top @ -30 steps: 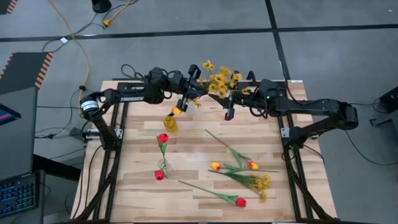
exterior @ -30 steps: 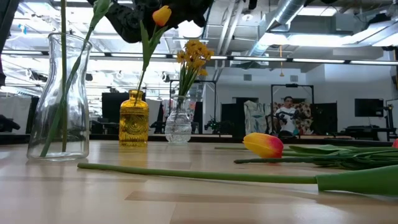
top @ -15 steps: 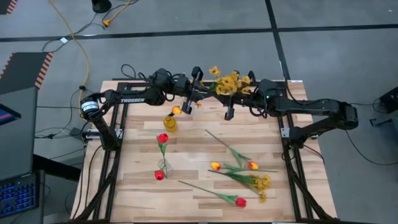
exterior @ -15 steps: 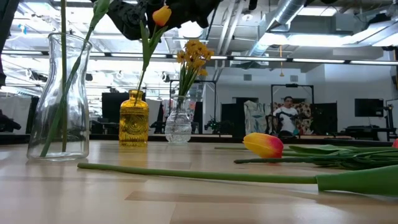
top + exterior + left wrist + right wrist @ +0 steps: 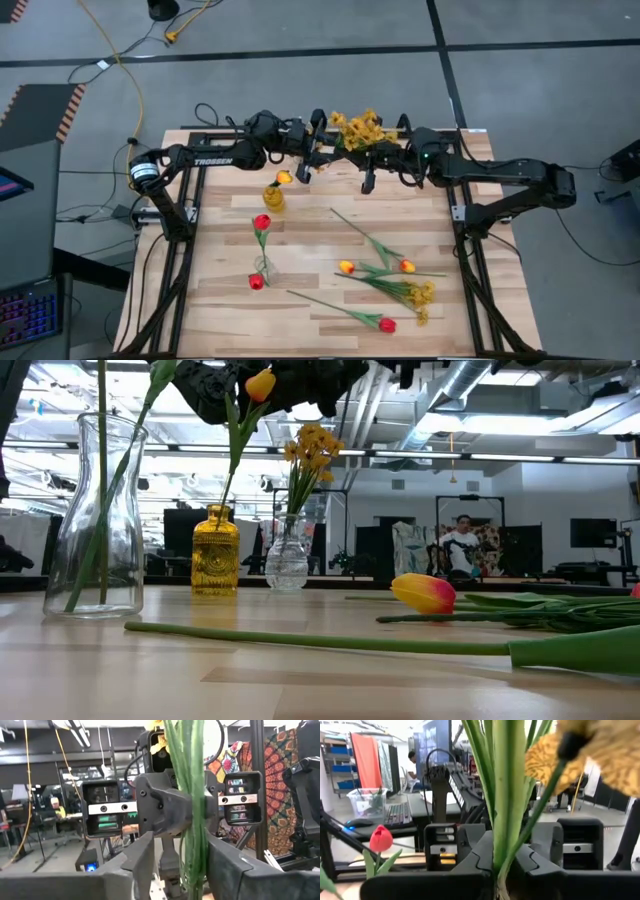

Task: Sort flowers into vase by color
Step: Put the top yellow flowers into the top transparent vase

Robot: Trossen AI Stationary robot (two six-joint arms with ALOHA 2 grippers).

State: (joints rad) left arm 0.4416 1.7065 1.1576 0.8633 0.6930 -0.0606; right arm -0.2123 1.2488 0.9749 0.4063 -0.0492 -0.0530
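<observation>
A bushy mustard-yellow spray (image 5: 360,128) is held up between my two arms over the table's far edge. My right gripper (image 5: 368,170) is shut on its green stems. My left gripper (image 5: 179,845) faces it and stands open, one finger on either side of the same stems (image 5: 192,865). An amber vase (image 5: 274,197) holds a yellow-orange tulip (image 5: 284,178). A tall clear vase (image 5: 95,520) holds two red tulips (image 5: 262,222). A round clear vase (image 5: 288,560) holds yellow flowers (image 5: 312,445). My right gripper pinches the spray's bundled green stems (image 5: 502,855) between its two fingers. The fingers come level from the table's right side and lie across the stems. The spray stands upright, blossoms above the fingers, lifted clear of the table. My left gripper: whether a finger touches the stems, I cannot tell.
Loose flowers lie on the near right of the table: two yellow-orange tulips (image 5: 346,267) (image 5: 407,266), a mustard spray (image 5: 420,295) and a red tulip (image 5: 386,324). Two more red tulips stand in the tall vase. A person sits in the room behind (image 5: 462,545).
The spray has turned about between the two grippers. Its blossoms, which were spread slantwise toward the right arm, now lie bunched in a more level row along the far edge. The arms have stayed in place there.
</observation>
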